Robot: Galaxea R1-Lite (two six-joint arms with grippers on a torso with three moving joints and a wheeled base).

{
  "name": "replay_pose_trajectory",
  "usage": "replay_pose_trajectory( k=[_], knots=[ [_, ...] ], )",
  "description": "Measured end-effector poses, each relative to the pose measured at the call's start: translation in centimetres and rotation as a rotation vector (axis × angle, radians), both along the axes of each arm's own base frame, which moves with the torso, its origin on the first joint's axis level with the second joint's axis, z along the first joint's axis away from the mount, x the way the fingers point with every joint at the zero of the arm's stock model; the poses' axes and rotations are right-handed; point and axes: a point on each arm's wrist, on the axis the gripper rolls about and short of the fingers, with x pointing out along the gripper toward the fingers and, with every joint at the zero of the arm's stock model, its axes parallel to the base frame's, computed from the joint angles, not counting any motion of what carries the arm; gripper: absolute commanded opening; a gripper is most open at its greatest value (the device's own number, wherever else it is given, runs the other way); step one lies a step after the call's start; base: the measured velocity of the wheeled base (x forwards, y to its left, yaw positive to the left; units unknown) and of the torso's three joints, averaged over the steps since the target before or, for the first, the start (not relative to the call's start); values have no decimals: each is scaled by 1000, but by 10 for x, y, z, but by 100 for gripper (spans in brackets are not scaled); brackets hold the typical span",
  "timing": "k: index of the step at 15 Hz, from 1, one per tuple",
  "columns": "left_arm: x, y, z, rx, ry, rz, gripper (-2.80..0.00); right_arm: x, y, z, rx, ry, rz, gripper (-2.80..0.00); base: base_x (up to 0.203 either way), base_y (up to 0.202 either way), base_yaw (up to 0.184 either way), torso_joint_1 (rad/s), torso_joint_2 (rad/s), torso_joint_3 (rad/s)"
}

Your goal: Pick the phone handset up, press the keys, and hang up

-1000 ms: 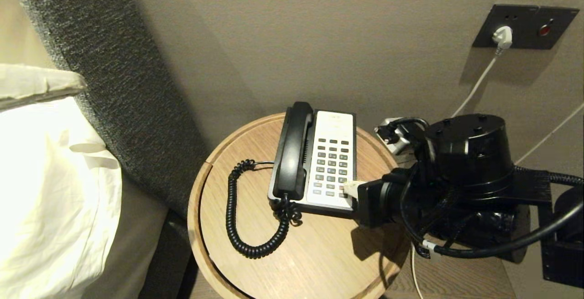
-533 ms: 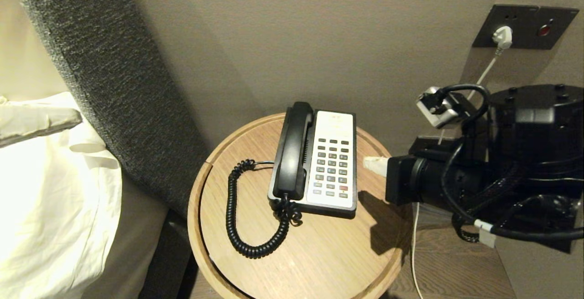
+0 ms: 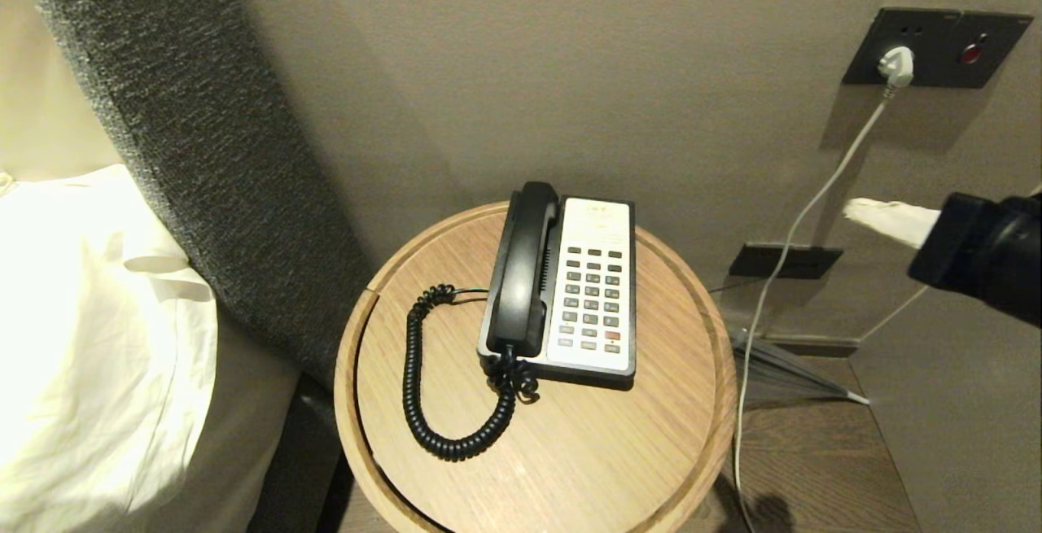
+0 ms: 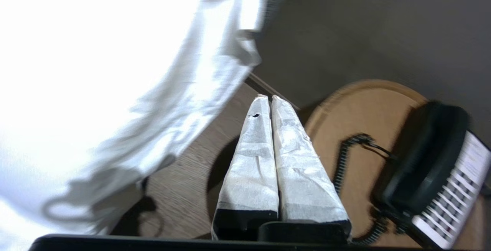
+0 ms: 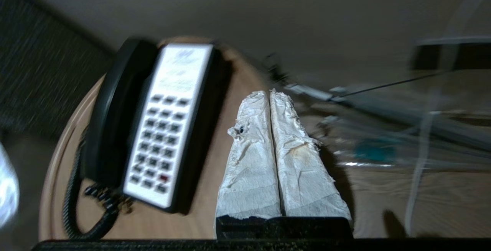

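Right gripper [image 3: 848, 209] withdrawn off phone keypad, seemingly empty

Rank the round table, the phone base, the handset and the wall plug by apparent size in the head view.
1. Round table
2. Phone base
3. Handset, narrower than the base
4. Wall plug, though it sits farther from the camera

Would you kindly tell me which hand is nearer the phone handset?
Probably right. The right hand hangs beyond the table's right edge, across the keypad from the phone handset. The left hand is outside the head view, off the table's left side by the bedding.
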Motion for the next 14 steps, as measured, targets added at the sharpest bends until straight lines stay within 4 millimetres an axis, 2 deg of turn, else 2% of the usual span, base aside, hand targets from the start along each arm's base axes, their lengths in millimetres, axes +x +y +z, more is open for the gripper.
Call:
replay_pose_trajectory(
  k=[4, 6, 8, 10, 14],
  knots=[
    [-43, 14, -52, 4, -10, 155, -280, -68, -49, -17, 24, -96, -176, -280, 0, 0, 0, 0, 0, 0],
    [-65, 15, -88, 9, -8, 218, -280, -110, -66, -33, 34, -141, -246, -280, 0, 0, 0, 0, 0, 0],
    [-81, 14, -119, 25, -13, 226, -280, -142, -75, -55, 44, -161, -311, -280, 0, 0, 0, 0, 0, 0],
    [-90, 12, -143, 88, -12, 181, -280, -155, -78, -79, 40, -167, -334, -280, 0, 0, 0, 0, 0, 0],
    [-91, 10, -167, 185, -52, 54, -280, -152, -75, -124, 55, -200, -233, -280, 0, 0, 0, 0, 0, 0]
  ],
)
